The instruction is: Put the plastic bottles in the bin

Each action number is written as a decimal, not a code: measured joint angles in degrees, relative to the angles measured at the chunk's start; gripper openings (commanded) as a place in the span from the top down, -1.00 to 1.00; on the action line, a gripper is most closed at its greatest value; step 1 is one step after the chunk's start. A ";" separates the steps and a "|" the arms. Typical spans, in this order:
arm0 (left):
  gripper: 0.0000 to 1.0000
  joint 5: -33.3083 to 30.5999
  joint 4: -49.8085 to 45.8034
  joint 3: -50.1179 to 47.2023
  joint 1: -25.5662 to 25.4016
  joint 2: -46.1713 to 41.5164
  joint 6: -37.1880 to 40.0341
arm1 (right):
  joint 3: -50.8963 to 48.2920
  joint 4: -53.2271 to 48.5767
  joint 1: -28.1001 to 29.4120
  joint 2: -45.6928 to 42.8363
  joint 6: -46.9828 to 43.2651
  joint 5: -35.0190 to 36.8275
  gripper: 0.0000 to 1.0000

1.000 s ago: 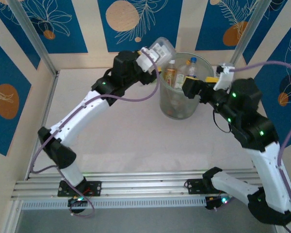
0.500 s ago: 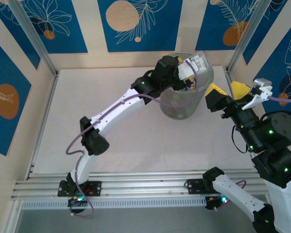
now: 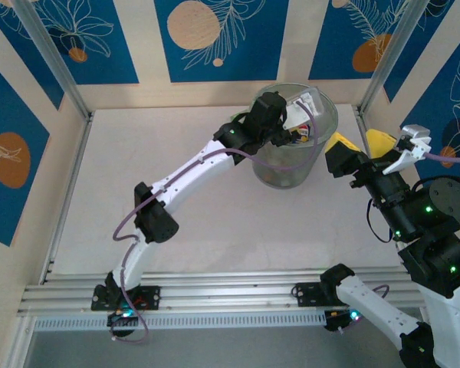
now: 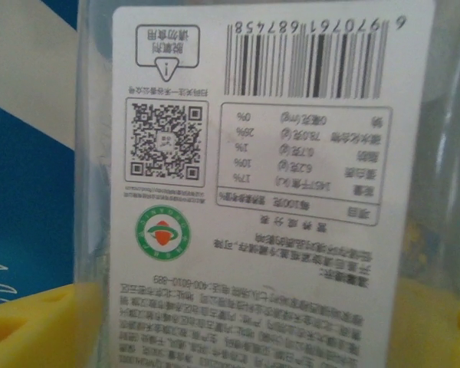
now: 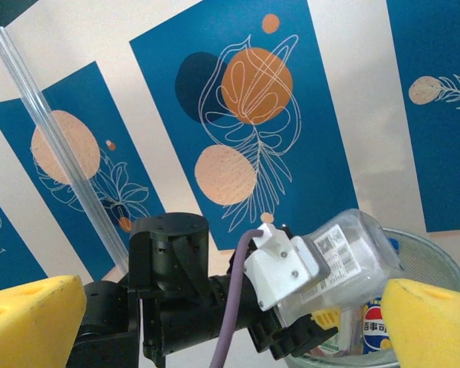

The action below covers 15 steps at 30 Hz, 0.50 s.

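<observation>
From above, my left arm reaches across the pale worktop to the tall round see-through grey mesh bin, which stands at the far side near the wall. My left tool hangs over the bin's mouth. A clear plastic bottle with a white printed label sits between its fingers, above the rim and within its outline. Through the bin's wall I can make out other bottles inside, blurred. My right tool sits to the right of the bin, apart from it, its two yellow pads spread wide with nothing between them.

On my left wrist camera the labelled bottle is very close. There is a barcode along the top, a square code below it at the left and a round green mark lower down, with all the print upside down. A yellow pad shows at the bottom left corner and another at the bottom right, with the bottle between them. I cannot tell whether they press on the plastic or merely flank it.

On my right wrist camera my own yellow pads stand at the two lower corners, far apart and empty. Between them the left tool points right, and the labelled bottle juts from it over the bin's rim. A bottle with a red-and-blue label stands inside the bin just below. Behind are blue and cream wall panels with orange circles.
</observation>
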 measured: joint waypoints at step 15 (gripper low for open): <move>-0.99 5.86 -1.90 2.69 0.22 0.24 -2.47 | 0.00 -0.83 0.00 0.04 0.00 0.35 -0.99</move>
